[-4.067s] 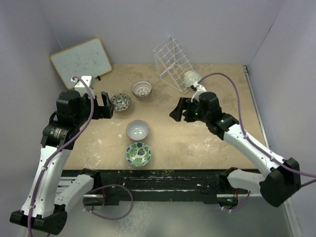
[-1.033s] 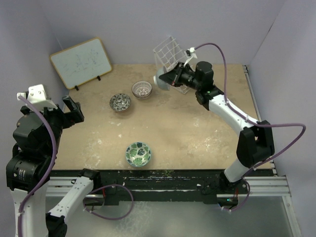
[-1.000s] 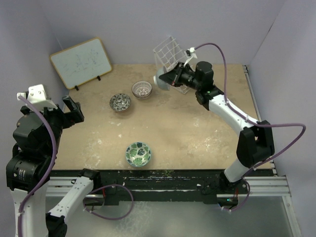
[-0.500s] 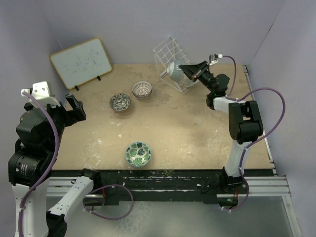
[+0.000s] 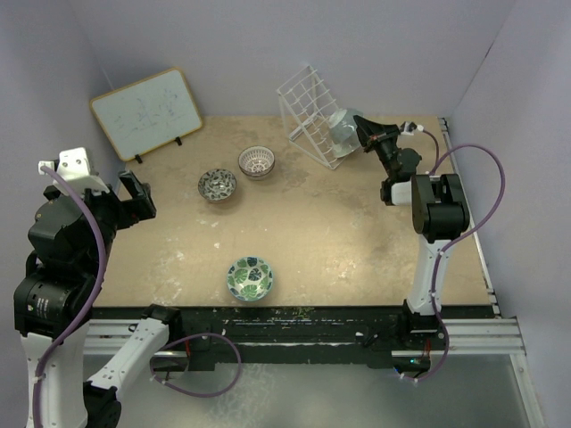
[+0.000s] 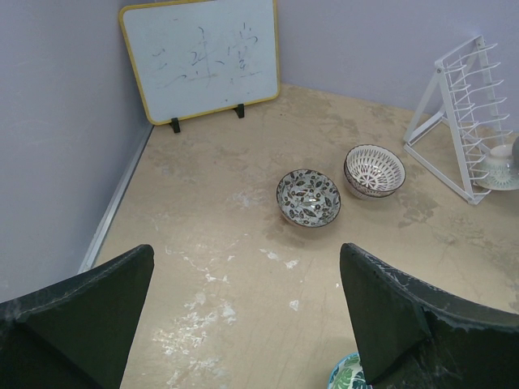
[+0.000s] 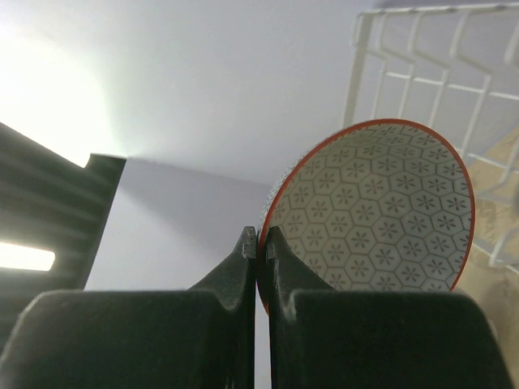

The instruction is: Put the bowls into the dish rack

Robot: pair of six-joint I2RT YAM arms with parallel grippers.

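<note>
The white wire dish rack stands at the back of the table and shows in the right wrist view. My right gripper is shut on the rim of a pale pink-grey bowl with a hexagon pattern and red rim, held on edge against the rack's right side. The brown-white lattice bowl, dark speckled bowl and green leafy bowl sit on the table. My left gripper is open and empty, high at the left.
A wood-framed whiteboard leans at the back left. Purple walls close in the table on three sides. In the left wrist view the speckled bowl, lattice bowl and rack lie ahead.
</note>
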